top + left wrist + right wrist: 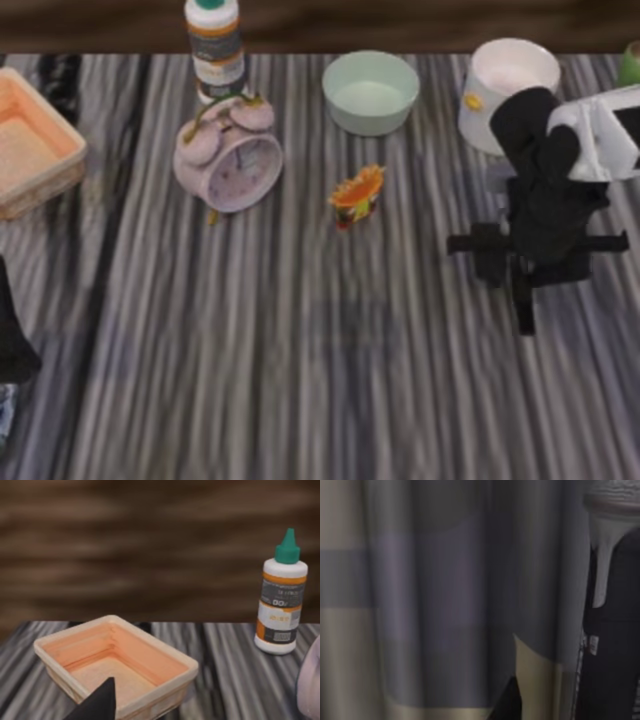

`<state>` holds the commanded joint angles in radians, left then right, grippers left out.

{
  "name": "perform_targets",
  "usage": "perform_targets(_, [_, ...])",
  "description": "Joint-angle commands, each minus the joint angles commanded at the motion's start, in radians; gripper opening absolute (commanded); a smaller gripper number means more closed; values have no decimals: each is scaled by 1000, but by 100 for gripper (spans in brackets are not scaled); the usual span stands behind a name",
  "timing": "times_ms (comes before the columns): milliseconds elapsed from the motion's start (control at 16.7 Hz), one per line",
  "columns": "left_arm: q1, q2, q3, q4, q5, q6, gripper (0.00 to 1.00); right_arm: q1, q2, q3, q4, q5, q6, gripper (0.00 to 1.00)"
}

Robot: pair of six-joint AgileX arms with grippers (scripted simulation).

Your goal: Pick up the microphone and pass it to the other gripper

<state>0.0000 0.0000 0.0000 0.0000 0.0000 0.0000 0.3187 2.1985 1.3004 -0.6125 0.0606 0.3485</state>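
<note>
Lying beside the right claw (515, 275): microphone (612, 630).

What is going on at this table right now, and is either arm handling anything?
The right gripper is down low over the right side of the table, in front of the white cup. The microphone appears right beside it in the right wrist view, with its mesh head and black handle close by, but a grip cannot be confirmed. The left arm sits parked at the left edge by the orange basket. No handover yet.
</note>
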Motion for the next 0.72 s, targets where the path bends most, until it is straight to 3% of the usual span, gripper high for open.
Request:
perform_targets(360, [0, 0, 0, 0, 0, 0, 100, 0, 0, 0, 0, 0, 0, 0])
perform_targets(540, [0, 0, 0, 0, 0, 0, 100, 7, -57, 22, -6, -17, 4, 0])
perform_targets(720, [0, 0, 0, 0, 0, 0, 100, 9, -72, 2, 89, -49, -19, 0])
